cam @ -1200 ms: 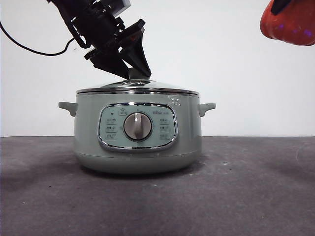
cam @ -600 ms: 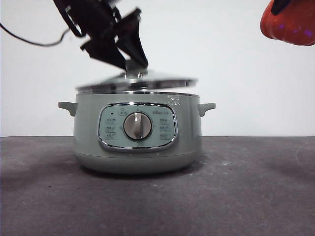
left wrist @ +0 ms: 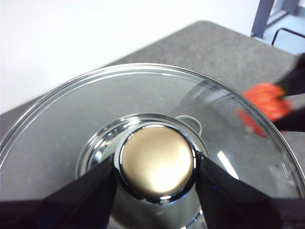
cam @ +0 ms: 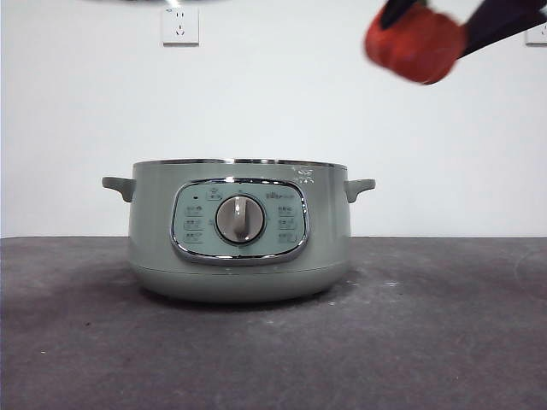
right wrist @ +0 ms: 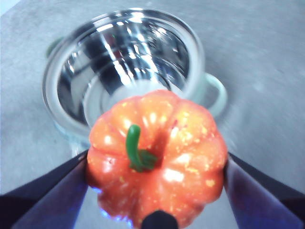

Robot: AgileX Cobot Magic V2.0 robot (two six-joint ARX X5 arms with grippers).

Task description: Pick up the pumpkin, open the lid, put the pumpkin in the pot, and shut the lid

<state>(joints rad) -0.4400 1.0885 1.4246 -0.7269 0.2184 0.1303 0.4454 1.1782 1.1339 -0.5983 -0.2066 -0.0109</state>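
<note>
The sage-green pot (cam: pixel 239 231) stands uncovered on the table, its shiny steel inside (right wrist: pixel 124 62) showing in the right wrist view. High in the air to the pot's upper right hangs the orange-red pumpkin (cam: pixel 414 43), with my right gripper (right wrist: pixel 157 191) shut on its sides (right wrist: pixel 157 157). My left gripper (left wrist: pixel 155 164) is shut on the round knob (left wrist: pixel 156 160) of the glass lid (left wrist: pixel 71 124). The lid is held up in the air, out of the front view. Through the glass I see the pumpkin (left wrist: pixel 267 102) blurred.
A wall socket (cam: pixel 179 26) sits on the white wall behind the pot. The dark grey table (cam: pixel 427 342) stretches around the pot on every side.
My left gripper has lifted the lid off the pot and up out of the front view. The pumpkin has moved left, toward the pot, in my right gripper.
</note>
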